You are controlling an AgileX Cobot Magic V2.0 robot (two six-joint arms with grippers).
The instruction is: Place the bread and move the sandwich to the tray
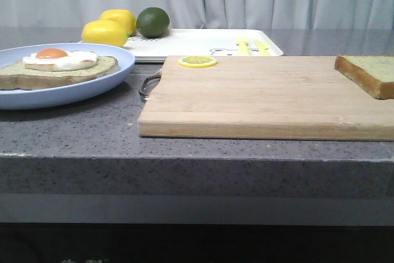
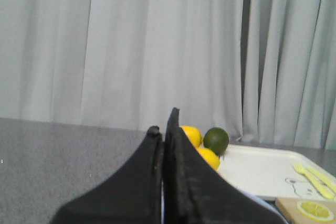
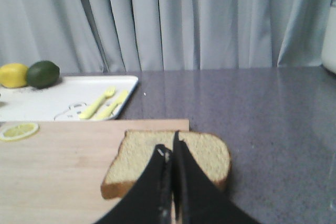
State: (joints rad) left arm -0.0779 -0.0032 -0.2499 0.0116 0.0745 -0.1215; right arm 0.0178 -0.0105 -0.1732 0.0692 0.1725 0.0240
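The bread (image 1: 369, 73), a thick slice with a brown crust, lies on the far right end of the wooden cutting board (image 1: 258, 97), partly over its edge. In the right wrist view my right gripper (image 3: 169, 142) is shut and empty, just in front of the bread (image 3: 139, 161). The sandwich (image 1: 58, 69), a brown slice with a fried egg (image 1: 60, 58), lies on the light-blue plate (image 1: 74, 90) at the left. The white tray (image 1: 184, 44) stands behind the board. My left gripper (image 2: 164, 121) is shut and empty, facing the tray (image 2: 257, 169). Neither gripper shows in the front view.
Two lemons (image 1: 106, 32) and an avocado (image 1: 152, 21) sit on the tray's left end, a yellow fork and spoon (image 1: 252, 46) on its right end. A lemon slice (image 1: 197, 61) lies on the board's far edge. Grey curtains hang behind the counter.
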